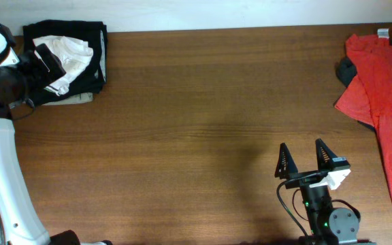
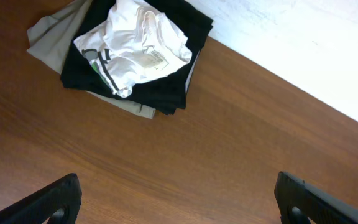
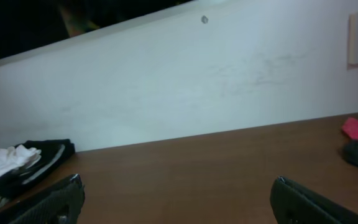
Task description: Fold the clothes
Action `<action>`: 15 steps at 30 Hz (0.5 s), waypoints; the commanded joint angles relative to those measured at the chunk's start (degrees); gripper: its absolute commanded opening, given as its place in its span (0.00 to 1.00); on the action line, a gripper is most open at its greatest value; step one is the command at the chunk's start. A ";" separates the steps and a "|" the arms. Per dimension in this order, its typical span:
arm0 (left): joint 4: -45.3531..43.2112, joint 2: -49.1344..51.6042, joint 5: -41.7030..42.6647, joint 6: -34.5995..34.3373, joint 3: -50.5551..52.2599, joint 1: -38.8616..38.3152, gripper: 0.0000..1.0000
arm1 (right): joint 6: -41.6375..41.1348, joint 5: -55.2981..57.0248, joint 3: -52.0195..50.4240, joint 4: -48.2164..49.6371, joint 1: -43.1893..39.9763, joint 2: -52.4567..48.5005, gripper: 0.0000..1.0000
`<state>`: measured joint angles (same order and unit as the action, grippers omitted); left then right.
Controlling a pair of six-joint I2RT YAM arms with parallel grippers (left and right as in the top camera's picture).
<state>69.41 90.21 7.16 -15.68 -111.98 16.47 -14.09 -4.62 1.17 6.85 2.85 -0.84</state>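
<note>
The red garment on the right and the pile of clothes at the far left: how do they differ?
Colour: the red garment is bright red with white print; the pile of clothes is black with a crumpled white piece on top. Pose: the red garment lies spread loosely and runs off the picture's edge; the pile of clothes is compact and stacked. Both rest on the wooden table.

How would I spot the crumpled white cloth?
Start at the wooden table and go to its far left corner, where a pile of clothes sits. The white cloth lies crumpled on top of a folded black garment, the pile's only white piece.
</note>
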 commanded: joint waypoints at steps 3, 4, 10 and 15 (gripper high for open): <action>-0.09 -0.68 0.57 0.28 -0.07 0.09 0.99 | 0.35 2.99 -0.85 0.96 0.55 0.66 0.99; -0.09 -0.68 0.57 0.28 -0.07 0.09 0.99 | 0.35 3.39 -0.85 0.85 0.63 0.66 0.99; -0.09 -0.68 0.59 0.28 -0.07 0.09 0.99 | 0.33 3.41 -0.85 -5.29 0.61 0.66 0.99; -0.09 -0.68 0.57 0.28 -0.07 0.09 0.99 | 0.33 3.65 -0.85 -11.37 0.57 0.33 0.99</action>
<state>69.45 90.21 7.18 -15.68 -111.98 16.47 -14.09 -1.91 0.58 -4.10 3.01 -0.91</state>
